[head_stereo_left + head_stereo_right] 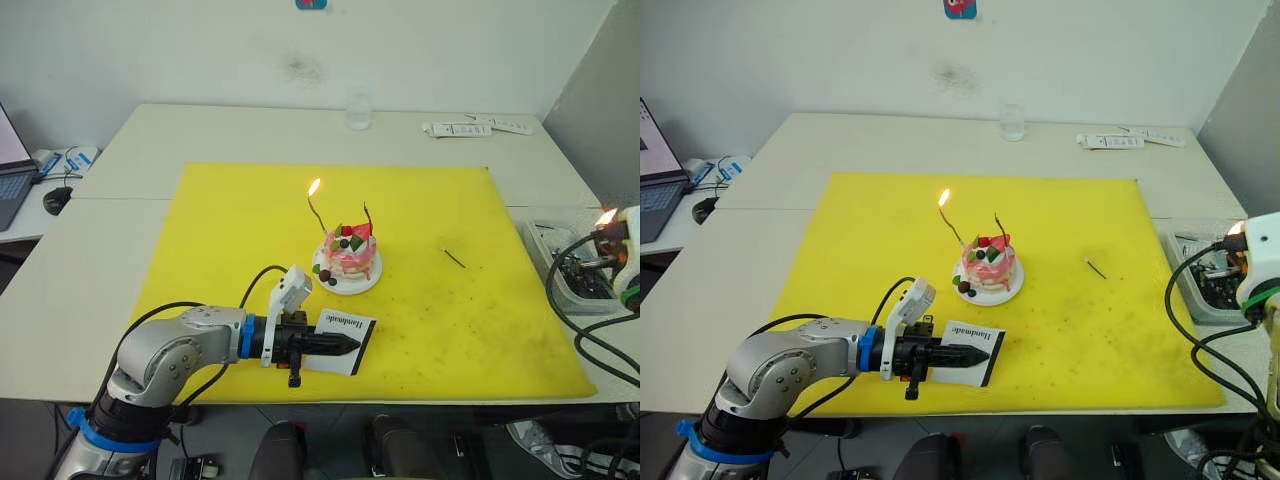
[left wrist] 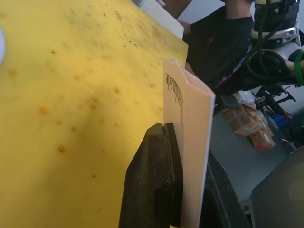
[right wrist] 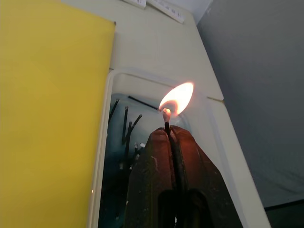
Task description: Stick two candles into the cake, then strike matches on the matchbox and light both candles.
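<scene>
Evidently the right gripper [image 3: 168, 130], clamped on a burning match [image 3: 166, 119], hangs over the clear tray [image 3: 107, 142] at the mat's three o'clock for disposal, while the left gripper [image 1: 345, 345] pinches the matchbox [image 1: 345, 333] at the cake's [image 1: 349, 257] six o'clock, where one candle [image 1: 315, 212] burns and the other candle [image 1: 367, 214] stands unlit.

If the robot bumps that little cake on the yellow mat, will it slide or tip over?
The cake sits on a small white plate, so a nudge would probably slide both together. It looks squat, so it is unlikely to tip, though its thin candles might lean.
</scene>
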